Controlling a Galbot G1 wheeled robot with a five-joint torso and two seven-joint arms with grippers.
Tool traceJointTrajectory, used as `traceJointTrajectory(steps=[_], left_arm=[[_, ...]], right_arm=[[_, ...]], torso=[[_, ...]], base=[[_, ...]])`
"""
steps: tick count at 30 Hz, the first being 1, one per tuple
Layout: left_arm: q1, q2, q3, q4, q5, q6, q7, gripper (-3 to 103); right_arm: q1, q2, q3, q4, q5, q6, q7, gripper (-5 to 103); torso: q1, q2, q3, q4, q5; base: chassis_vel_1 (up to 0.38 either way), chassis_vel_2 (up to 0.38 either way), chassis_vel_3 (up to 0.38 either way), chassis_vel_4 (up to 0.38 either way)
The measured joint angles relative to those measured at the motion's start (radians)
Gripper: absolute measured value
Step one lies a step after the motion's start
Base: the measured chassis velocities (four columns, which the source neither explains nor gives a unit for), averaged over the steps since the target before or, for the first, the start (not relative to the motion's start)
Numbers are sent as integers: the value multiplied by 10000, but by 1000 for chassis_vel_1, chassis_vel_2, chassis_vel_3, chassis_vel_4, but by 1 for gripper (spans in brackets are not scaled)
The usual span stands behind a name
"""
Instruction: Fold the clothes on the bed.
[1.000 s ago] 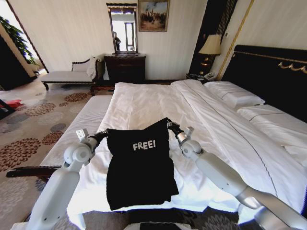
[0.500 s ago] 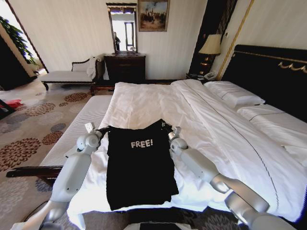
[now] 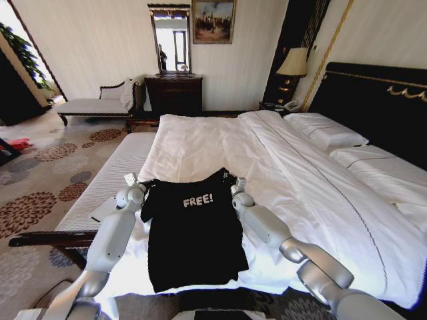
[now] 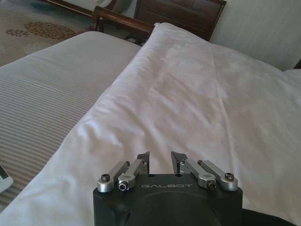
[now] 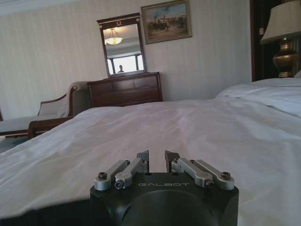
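Head view: a black T-shirt (image 3: 193, 233) with white "FREE!" print lies chest-up at the near end of the bed (image 3: 220, 143), its lower hem draped over the near edge of the white duvet (image 3: 313, 193). The left gripper (image 3: 148, 184) sits at the shirt's left shoulder and sleeve, the right gripper (image 3: 227, 179) at its right shoulder, both low over the bedding with the arms reaching forward from the near corners of the view. Left wrist view: the left gripper (image 4: 160, 160) points across the duvet (image 4: 188, 94) with its jaws released, a plain gap between the dark fingertips (image 4: 143, 159) and no cloth caught there; a striped bed bench (image 4: 42, 94) lies beside the duvet. Right wrist view: the right gripper (image 5: 156, 159) likewise has its jaws released, a narrow gap showing between the fingertips (image 5: 142, 157), facing over the flat duvet (image 5: 188, 127) toward a dark dresser (image 5: 124, 89), a mirror (image 5: 121, 44) and a framed painting (image 5: 166, 21) on the far wall. A lamp (image 5: 284, 37) stands at the bedside.
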Motion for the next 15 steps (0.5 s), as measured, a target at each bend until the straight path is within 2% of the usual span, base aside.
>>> traceJointTrajectory(steps=[1, 2, 4, 7, 8, 10, 13, 14, 15], left_arm=[[-53, -4, -82, 108, -34, -27, -49, 32], [-184, -11, -292, 381, -131, -76, -116, 38], [-258, -12, -412, 551, -178, -104, -156, 38], [-452, 47, -797, 995, -367, -200, -339, 55], [-457, 128, -913, 959, -587, -201, -429, 60], [-453, 177, -962, 825, -764, -190, -506, 60], [-407, 360, -1023, -110, -1599, -23, -907, 76], [-349, 433, -979, -489, -1790, 50, -977, 82], [-349, 433, -979, -489, -1790, 50, -977, 82]], right_arm=[[73, 43, 87, -99, 2, -9, 36, 18], [301, 167, 392, -390, 35, -56, 118, 28], [443, 221, 584, -553, 67, -77, 165, 28], [801, 200, 898, -867, 167, -73, 254, 45], [782, 35, 859, -690, 248, -76, 255, 51], [714, -127, 824, -450, 338, -94, 248, 51], [207, -722, 779, 589, 719, -215, 299, 67], [58, -852, 807, 839, 744, -220, 336, 67], [58, -852, 807, 839, 744, -220, 336, 67]], torso=[[0, 0, 0, -1, 0], [0, 0, 1, 0, 3], [0, 0, 0, 3, 1], [2, 0, 0, 4, -2], [3, 0, 1, 3, 0], [3, -1, 2, 7, -2], [0, 1, -1, -3, 3], [-1, 1, -1, -5, 3], [-1, 1, -1, -5, 3]], base=[[0, 0, 0, 0], [0, 0, 0, 0], [0, 0, 0, 0], [0, 0, 0, 0], [0, 0, 0, 0], [0, 0, 0, 0], [0, 0, 0, 0], [0, 0, 0, 0], [0, 0, 0, 0]])
